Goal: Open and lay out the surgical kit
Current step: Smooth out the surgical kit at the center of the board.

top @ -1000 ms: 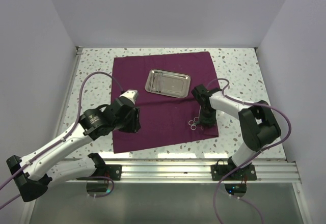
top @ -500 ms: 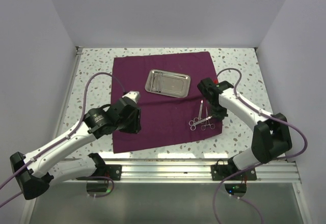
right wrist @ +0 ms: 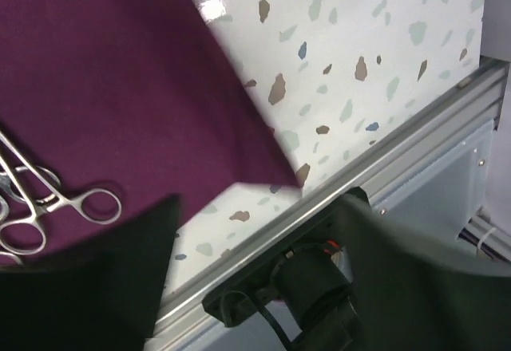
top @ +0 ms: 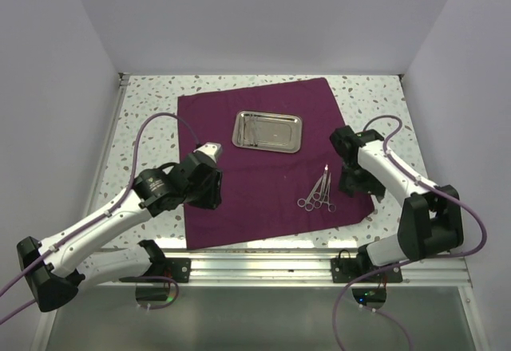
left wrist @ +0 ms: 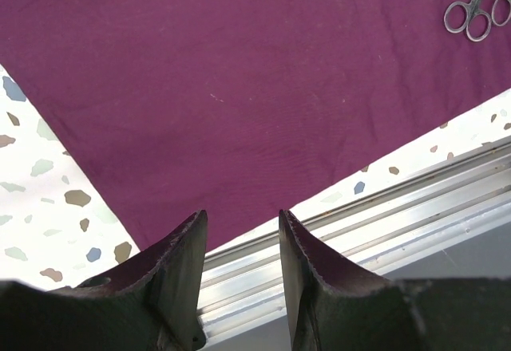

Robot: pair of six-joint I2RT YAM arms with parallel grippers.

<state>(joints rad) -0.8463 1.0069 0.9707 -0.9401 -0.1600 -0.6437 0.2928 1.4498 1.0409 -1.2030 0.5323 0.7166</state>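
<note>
Surgical kit [top: 263,167] lies opened out on the white speckled table [top: 152,120], just beyond the ribbed aluminium rail [top: 319,263] at the near edge where my two arms are bolted

Nearest to me, my left fingers [left wrist: 239,231] stand slightly apart with nothing between them. They hang over the near left part of the dark maroon cloth wrap [top: 239,215], and their tips frame the cloth's near edge and the rail below it. They do not touch the fabric

My right fingers [right wrist: 259,215] are at the cloth's near right corner, spread wide and blurred in my wrist view. That corner is still in the air, dropping from between them, and they are not gripping it

A little further out, on the right half of the cloth, the thin ring-handled steel forceps [top: 318,193] lie bunched together. Their rings are toward me and their tips point away, and they sit just left of my right fingers

Further still, near the middle of the far half of the cloth, the small shiny rectangular steel tray [top: 267,131] rests flat and well apart from the forceps. Something thin glints inside it, too small to make out

The cloth itself is smooth, reaching almost to the far end of the table
</note>
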